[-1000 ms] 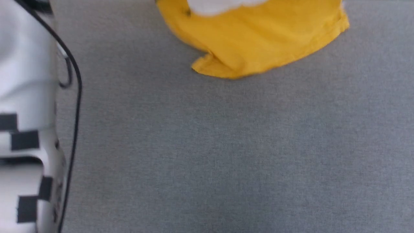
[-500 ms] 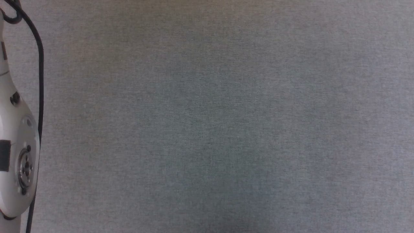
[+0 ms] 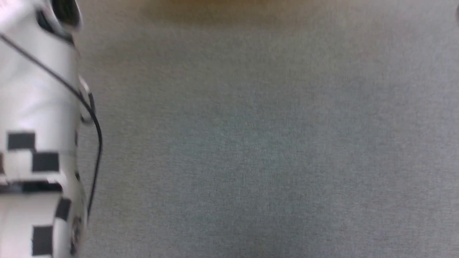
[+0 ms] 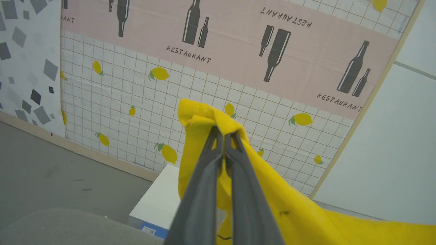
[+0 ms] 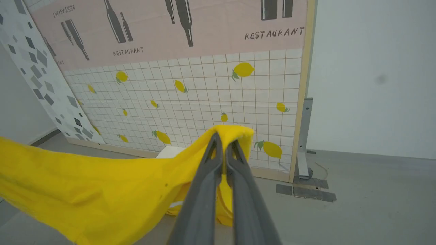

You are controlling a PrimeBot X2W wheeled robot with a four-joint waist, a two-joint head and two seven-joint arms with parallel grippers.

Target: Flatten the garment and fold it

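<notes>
The garment (image 4: 289, 204) is a mustard-yellow T-shirt held up in the air between both arms. In the left wrist view my left gripper (image 4: 223, 134) is shut on a bunched edge of it, and the cloth hangs away to the lower right. In the right wrist view my right gripper (image 5: 223, 139) is shut on another bunched edge of the garment (image 5: 85, 183), which stretches off to the left. A small dark mark shows on the cloth. In the head view my pale left forearm (image 3: 36, 107) with its black cable stands at the left edge.
The grey fabric surface (image 3: 251, 143) spreads below the head camera. Ahead stands a wall panel (image 5: 204, 85) printed with lemons, bottles and "RESTAURANT". A white box (image 4: 156, 200) sits on the grey floor before it. A metal post (image 5: 304, 136) stands at the panel's right end.
The head camera has shifted: the yellow garment seen at the top a second ago has left that view. The left forearm shows larger at the left edge again.
</notes>
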